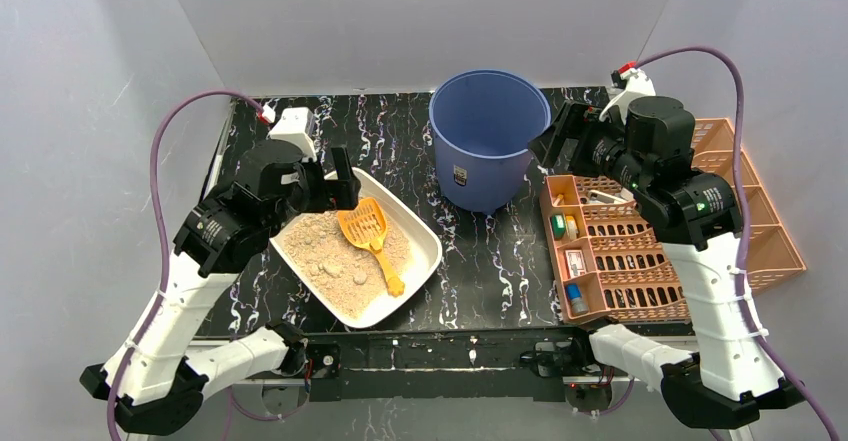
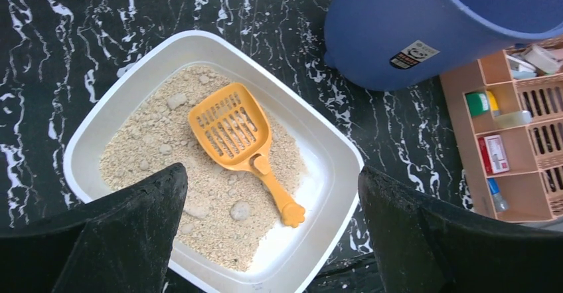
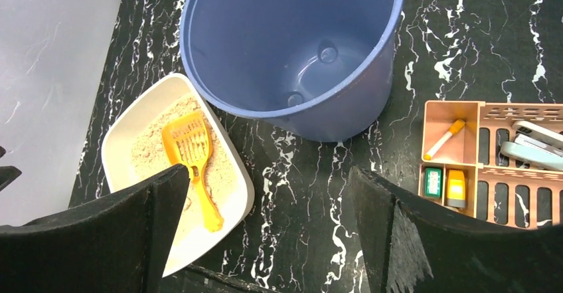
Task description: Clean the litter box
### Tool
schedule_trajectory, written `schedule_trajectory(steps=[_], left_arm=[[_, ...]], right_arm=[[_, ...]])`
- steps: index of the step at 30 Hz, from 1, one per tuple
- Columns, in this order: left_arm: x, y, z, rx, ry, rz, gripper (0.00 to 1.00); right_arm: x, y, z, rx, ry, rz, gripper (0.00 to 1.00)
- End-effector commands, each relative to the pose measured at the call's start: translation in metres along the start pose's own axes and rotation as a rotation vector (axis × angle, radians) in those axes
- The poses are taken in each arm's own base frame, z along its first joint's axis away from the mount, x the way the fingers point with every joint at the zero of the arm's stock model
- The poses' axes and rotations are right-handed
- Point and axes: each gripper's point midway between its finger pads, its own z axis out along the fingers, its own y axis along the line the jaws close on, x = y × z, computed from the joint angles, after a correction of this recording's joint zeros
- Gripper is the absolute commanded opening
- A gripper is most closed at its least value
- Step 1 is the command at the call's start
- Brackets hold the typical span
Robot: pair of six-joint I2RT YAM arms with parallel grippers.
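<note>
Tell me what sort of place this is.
Probably a lab test booth, not a home: plain white walls enclose a black marbled table holding the litter box, a blue bucket and an organiser rack.

Your top view looks down from high behind the near edge, taking in the whole table (image 1: 480, 261). Each wrist view hangs closer, facing down; all share the litter box (image 2: 320, 172) and blue bucket (image 3: 279, 34).

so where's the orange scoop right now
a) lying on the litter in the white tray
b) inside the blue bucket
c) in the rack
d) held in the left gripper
a: the scoop lies flat on the litter inside the tray, with nothing gripping it.
</note>
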Motion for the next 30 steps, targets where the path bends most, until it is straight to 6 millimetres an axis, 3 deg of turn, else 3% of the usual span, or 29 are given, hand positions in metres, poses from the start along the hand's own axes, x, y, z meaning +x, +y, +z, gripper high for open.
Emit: schedule_trajectory(steps=[1,6,12,23,30], left_arm=[[0.005,0.026,-0.004,-0.120,0.009,0.043,0.98],[0.015,0.054,-0.008,-0.283,0.051,0.056,0.98],[0.030,0.077,-0.015,-0.377,0.048,0.047,0.98],[0.057,0.120,-0.025,-0.572,0.049,0.071,0.98],[0.090,0.130,-0.018,-0.614,0.089,0.012,0.98]], right_arm=[[-0.014,0.001,-0.007,-0.001,-0.061,-0.035,0.99],[-0.017,-0.002,-0.011,0.005,-0.088,-0.080,0.98],[-0.020,0.015,-0.015,-0.088,-0.092,-0.124,0.98],[-0.018,0.028,0.006,-0.142,-0.004,-0.136,0.98],[-0.015,0.032,0.030,-0.155,0.056,-0.148,0.98]])
